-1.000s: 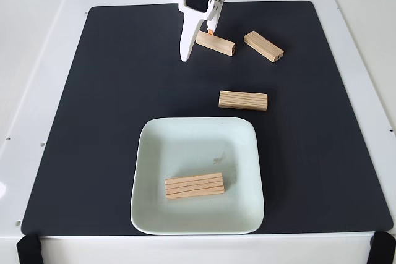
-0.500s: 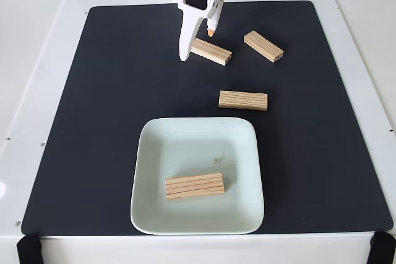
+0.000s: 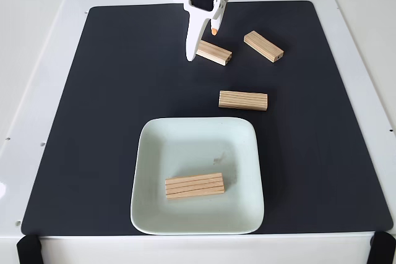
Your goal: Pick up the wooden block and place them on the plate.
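Pincer (image 3: 203, 44) spread, straddling left end of nearest wooden block (image 3: 215, 52) on the mat at the far side of the tabletop; block's long axis runs left-right, slightly tilted. Plate (image 3: 148, 171) sits well nearer the camera, one block on it.

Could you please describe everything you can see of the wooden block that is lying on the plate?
The wooden block on the plate is a small rectangular piece of light, unfinished-looking wood with lengthwise grooves on its upward face. It lies flat in the near part of the pale mint-green plate, left of its middle in the fixed view, its long side running nearly left to right with a slight tilt. It rests on the plate's floor; nothing else touches it.
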Controlling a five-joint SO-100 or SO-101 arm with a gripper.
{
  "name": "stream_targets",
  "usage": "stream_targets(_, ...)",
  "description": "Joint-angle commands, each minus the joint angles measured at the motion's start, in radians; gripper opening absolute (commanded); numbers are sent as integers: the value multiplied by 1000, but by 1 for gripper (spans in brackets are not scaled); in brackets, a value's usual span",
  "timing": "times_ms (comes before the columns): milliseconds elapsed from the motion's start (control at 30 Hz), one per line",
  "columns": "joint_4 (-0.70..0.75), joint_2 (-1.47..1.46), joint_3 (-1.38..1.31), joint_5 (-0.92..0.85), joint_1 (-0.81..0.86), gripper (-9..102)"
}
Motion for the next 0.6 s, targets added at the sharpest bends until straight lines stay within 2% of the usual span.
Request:
stream_targets(0, -11, 3, 0, 12, -6, 46)
stream_targets(300, -14, -92, -18, 12, -26, 46)
stream_targets(567, -74, -130, -17, 12, -26, 46)
